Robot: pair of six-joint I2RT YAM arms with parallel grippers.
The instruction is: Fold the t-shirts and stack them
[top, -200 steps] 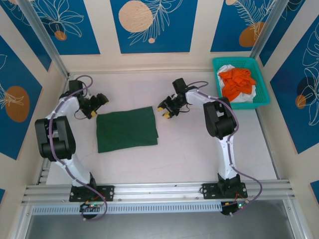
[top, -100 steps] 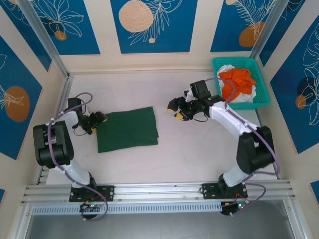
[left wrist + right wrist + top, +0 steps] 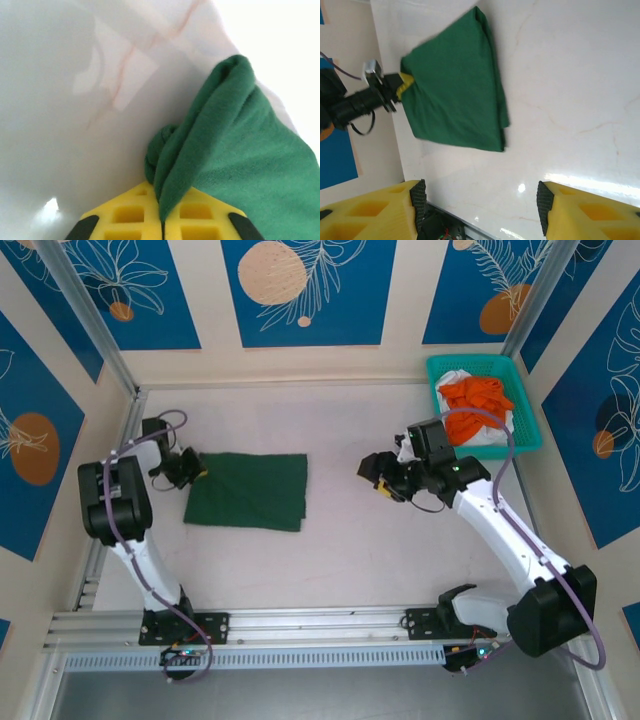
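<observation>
— What do we have at the centre?

— We see the green t-shirt [image 3: 247, 490], folded into a flat rectangle. It lies on the left half of the table [image 3: 400, 550], nearer the far edge than the near one.

— Who has hold of it?

— The left gripper [image 3: 190, 468], at the cloth's left edge (by its far corner). Its yellow fingers are pressed together on a bunched fold of the green cloth, seen close up from the left wrist.

— And the other arm?

— We find the right gripper [image 3: 385, 478] above bare table right of centre, well apart from the cloth. Its jaws are spread, with nothing between them.

— Further out?

— In the table's far right corner stands the teal basket [image 3: 530, 420]. Inside it, the orange t-shirt [image 3: 478, 405] is heaped on the white t-shirt [image 3: 487, 439].
</observation>
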